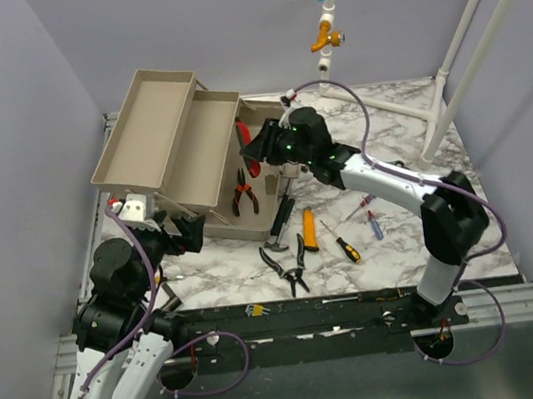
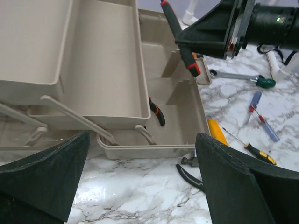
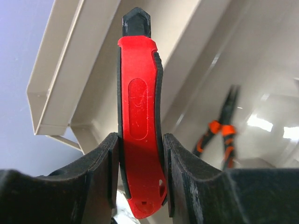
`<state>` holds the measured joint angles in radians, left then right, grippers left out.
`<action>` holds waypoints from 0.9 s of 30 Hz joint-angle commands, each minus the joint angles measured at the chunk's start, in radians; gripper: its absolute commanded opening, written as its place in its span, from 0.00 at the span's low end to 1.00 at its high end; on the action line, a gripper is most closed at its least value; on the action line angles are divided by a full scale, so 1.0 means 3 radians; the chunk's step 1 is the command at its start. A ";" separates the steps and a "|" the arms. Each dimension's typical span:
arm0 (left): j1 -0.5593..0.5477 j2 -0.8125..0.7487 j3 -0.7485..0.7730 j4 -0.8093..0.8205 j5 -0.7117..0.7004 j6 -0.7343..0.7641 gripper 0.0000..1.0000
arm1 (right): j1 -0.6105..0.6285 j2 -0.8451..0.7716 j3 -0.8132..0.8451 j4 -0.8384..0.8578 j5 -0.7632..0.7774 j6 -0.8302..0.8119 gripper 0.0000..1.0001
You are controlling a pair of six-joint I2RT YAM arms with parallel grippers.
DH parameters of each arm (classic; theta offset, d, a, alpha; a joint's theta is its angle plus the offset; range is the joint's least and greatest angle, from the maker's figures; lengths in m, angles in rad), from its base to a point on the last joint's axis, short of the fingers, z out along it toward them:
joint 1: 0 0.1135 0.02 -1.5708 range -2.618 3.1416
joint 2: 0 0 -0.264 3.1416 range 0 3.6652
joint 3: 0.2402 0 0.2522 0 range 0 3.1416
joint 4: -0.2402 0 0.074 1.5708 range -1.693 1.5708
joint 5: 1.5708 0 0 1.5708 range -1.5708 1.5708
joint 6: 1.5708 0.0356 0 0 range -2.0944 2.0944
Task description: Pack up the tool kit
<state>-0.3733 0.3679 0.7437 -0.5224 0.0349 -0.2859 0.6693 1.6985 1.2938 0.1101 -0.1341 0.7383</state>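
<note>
- The right gripper is clamped across the flat sides of a red-and-black plastic-handled tool. It holds the tool above the open beige plastic toolbox near the far left corner of the marble desk.
- The left gripper is spread wide and empty by the toolbox's near wall.
- The tool looks stiff, light and smooth-sided, so a mid-handle hold seems best against slipping.

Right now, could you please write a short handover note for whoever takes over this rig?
Left gripper: open, empty, by the toolbox.
Right gripper: shut on a red tool over the toolbox.
Done: orange pliers in the toolbox.
To do: drop the red tool in, then pack hammer, black pliers, yellow tool, screwdrivers and hex keys from the table.
</note>
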 commanded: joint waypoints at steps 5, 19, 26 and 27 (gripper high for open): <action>0.0040 -0.0328 -0.0089 0.0003 -0.0597 -0.0080 0.99 | 0.0394 0.0746 0.0980 0.0245 0.0029 0.0319 0.23; 0.0041 -0.0301 -0.0081 -0.0007 -0.0471 -0.0019 0.99 | 0.0656 0.1527 0.1725 0.0027 0.0390 0.0510 0.45; 0.0043 -0.0263 -0.0091 0.0003 -0.0394 0.0002 0.99 | 0.0678 0.1393 0.1683 -0.0028 0.0388 0.0317 0.77; 0.0043 -0.0248 -0.0086 0.0005 -0.0364 0.0006 0.99 | 0.0683 0.1315 0.1621 -0.0008 0.0428 0.0273 0.78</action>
<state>-0.3676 0.2787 0.7269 -0.5224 -0.1036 -0.2958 0.8635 2.1506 1.8107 0.1188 -0.0448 0.8738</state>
